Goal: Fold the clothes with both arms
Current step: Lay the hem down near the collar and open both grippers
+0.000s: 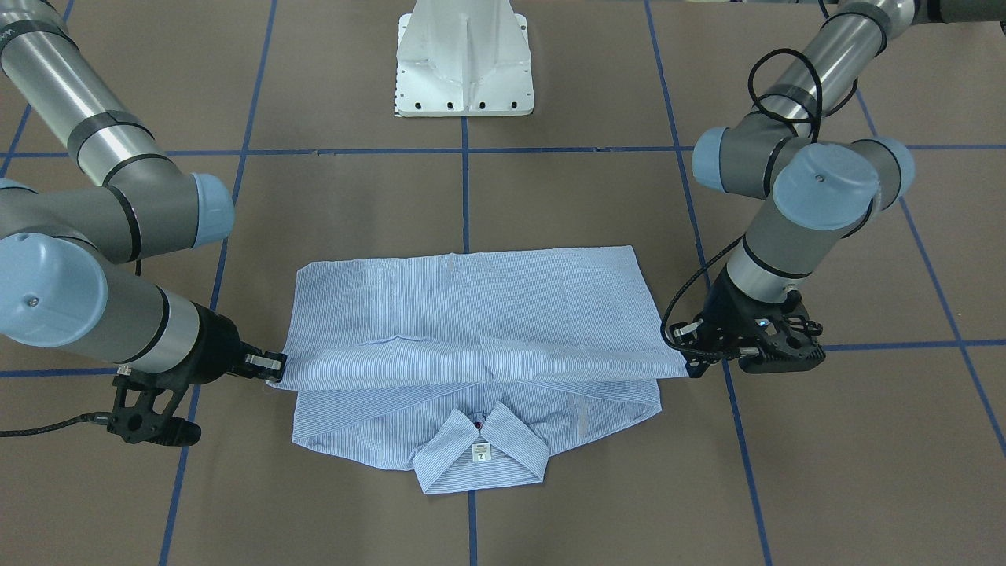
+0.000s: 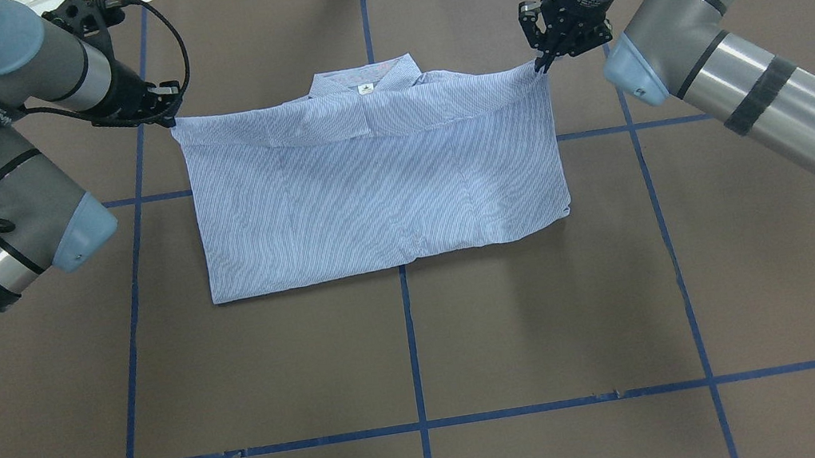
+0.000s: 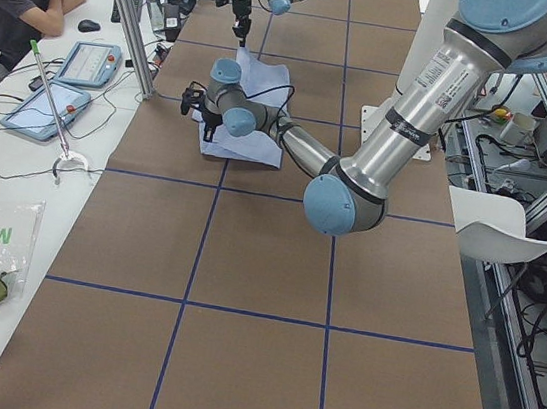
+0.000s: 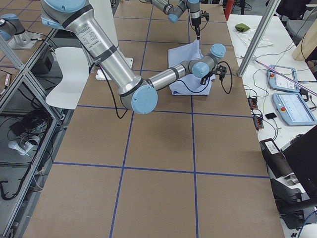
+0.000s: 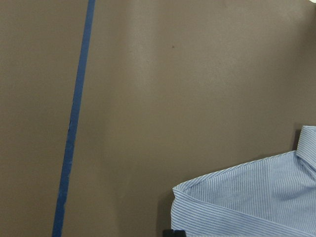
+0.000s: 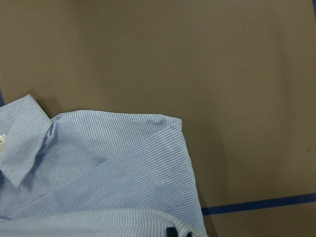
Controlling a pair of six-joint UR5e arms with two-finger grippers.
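In the front-facing view the shirt (image 1: 471, 314) is seen on the table (image 1: 825, 472), its folded-over edge pinched at either corner by the left gripper (image 1: 690, 368) and right gripper (image 1: 273, 366); overhead, a near-finished rectangle is shown, with laying-down and release judged outstanding

The light is even and soft and comes from above. On the brown table (image 2: 274, 362) the shadows are weak. A faint one lies beside the left arm (image 1: 817, 212), and a thin one runs along the edge of the shirt (image 2: 377, 185). The metal tube of the right arm (image 1: 59, 90) carries a white streak of glare, and the white base (image 1: 465, 63) is almost washed out. Both wrist views are dimmer and a little soft, with darker corners.
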